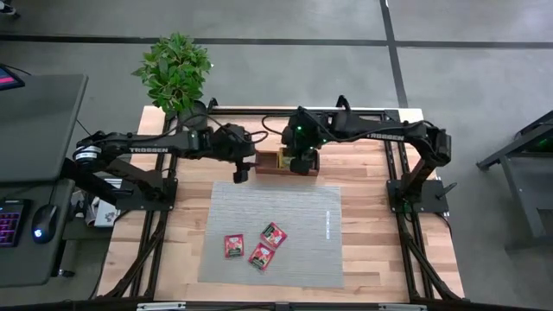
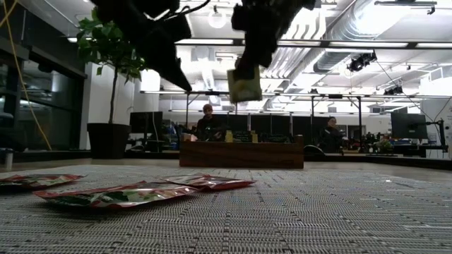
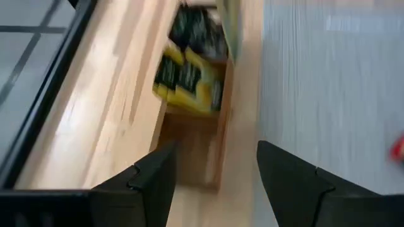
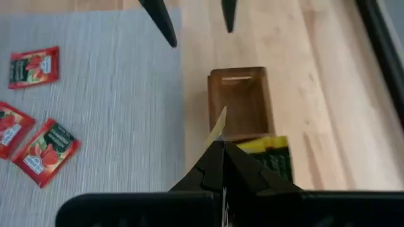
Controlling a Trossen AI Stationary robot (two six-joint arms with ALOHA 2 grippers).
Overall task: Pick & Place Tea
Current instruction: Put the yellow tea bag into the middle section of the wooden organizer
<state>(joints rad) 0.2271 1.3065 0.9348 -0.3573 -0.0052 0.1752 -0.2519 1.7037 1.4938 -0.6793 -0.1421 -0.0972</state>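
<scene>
Three red tea sachets [image 1: 261, 256] lie flat on the grey mat [image 1: 294, 207], toward its near edge; they also show as red sachets [image 4: 38, 148] in the right wrist view. A brown wooden tray [image 1: 270, 162] stands at the mat's far edge, with yellow tea sachets [image 3: 189, 79] in one compartment and an empty end compartment [image 4: 238, 104]. Over the tray, my right gripper [image 4: 222, 146] is shut on a yellow-green sachet [image 2: 245, 85]. My left gripper [image 3: 214, 151] hovers open just left of the tray, touching nothing. My right gripper pinches the yellow-green sachet between its two fingers at its upper edge [image 2: 244, 70], coming from above and slanting down. The sachet hangs below the fingertips, clear above the tray. In the wrist view it shows edge-on as a thin sliver [image 4: 218, 129] past the fingertips.
A potted plant [image 1: 175, 73] stands at the table's far left corner. A desk with a keyboard and mouse [image 1: 39, 225] lies beyond the left edge. People [image 2: 207, 120] sit in the room behind the table.
</scene>
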